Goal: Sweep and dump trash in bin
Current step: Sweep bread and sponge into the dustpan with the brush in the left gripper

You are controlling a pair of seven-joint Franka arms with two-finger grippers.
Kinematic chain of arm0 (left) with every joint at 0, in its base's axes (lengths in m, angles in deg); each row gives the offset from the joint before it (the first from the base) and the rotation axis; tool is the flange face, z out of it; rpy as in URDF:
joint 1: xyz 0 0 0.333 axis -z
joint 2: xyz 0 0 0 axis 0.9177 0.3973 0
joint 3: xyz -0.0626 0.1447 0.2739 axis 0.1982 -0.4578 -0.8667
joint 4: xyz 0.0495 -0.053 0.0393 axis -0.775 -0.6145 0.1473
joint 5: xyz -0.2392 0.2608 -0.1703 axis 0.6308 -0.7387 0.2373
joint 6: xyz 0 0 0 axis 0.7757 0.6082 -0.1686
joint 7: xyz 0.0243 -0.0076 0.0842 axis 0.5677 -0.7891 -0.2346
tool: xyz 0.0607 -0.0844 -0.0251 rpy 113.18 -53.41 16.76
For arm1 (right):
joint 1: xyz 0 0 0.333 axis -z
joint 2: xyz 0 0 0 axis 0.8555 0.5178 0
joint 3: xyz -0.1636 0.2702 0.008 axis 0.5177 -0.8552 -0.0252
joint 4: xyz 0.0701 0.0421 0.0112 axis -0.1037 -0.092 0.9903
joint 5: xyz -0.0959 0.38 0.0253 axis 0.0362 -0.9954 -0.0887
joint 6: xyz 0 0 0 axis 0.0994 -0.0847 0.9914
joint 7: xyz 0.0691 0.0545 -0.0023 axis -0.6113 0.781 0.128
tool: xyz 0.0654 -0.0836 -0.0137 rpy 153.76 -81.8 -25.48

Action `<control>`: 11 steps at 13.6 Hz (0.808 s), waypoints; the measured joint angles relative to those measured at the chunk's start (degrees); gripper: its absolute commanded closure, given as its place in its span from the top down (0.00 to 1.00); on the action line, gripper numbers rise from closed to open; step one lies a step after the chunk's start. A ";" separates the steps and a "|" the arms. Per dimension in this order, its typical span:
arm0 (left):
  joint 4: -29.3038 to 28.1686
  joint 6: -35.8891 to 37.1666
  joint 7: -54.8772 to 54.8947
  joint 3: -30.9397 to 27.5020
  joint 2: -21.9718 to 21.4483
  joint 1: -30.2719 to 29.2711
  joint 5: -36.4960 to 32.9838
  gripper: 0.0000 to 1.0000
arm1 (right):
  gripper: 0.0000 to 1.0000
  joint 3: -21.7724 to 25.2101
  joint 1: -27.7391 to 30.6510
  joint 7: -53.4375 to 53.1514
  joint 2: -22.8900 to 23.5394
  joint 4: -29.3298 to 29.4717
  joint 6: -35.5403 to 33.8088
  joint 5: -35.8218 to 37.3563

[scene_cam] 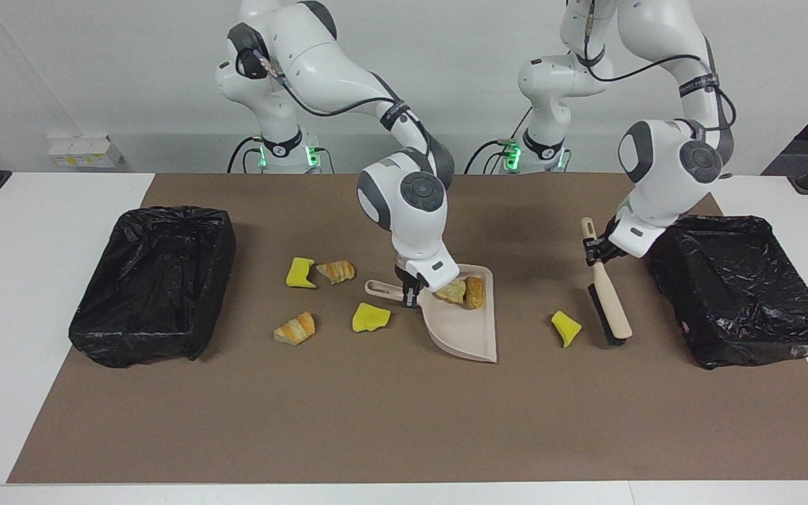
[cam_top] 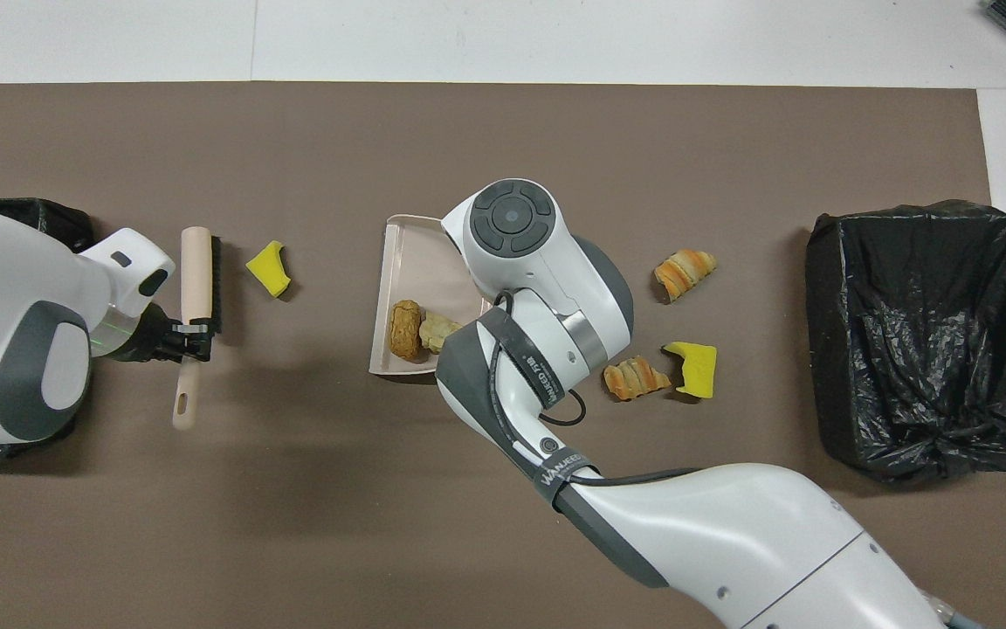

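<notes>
My right gripper (scene_cam: 409, 291) is shut on the handle of a beige dustpan (scene_cam: 463, 330) in the middle of the mat; in the overhead view the arm hides the gripper. Two bread pieces (scene_cam: 463, 291) lie in the pan (cam_top: 407, 262). My left gripper (scene_cam: 597, 249) is shut on the handle of a beige brush (scene_cam: 609, 298), also seen in the overhead view (cam_top: 197, 288). One yellow bit (scene_cam: 565, 327) lies between brush and pan. Two yellow bits (scene_cam: 300, 273) (scene_cam: 370, 317) and two bread pieces (scene_cam: 336, 271) (scene_cam: 296, 327) lie toward the right arm's end.
A black-lined bin (scene_cam: 151, 287) stands at the right arm's end of the brown mat (scene_cam: 404, 421). A second black-lined bin (scene_cam: 741, 287) stands at the left arm's end, right beside the left gripper and brush.
</notes>
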 measured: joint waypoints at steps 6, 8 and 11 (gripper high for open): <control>-2.19 -3.22 -1.45 0.71 0.05 11.49 9.25 0.00 | 0.00 0.00 0.00 -0.06 0.01 0.00 0.08 -0.01; -2.29 -4.97 -2.38 0.75 -0.05 16.02 12.89 0.00 | 0.00 0.00 0.00 -0.06 0.01 0.00 0.09 -0.01; -2.15 -5.97 -4.15 0.75 -0.66 20.17 14.32 0.00 | 0.00 0.00 0.00 -0.06 0.01 0.02 0.09 -0.01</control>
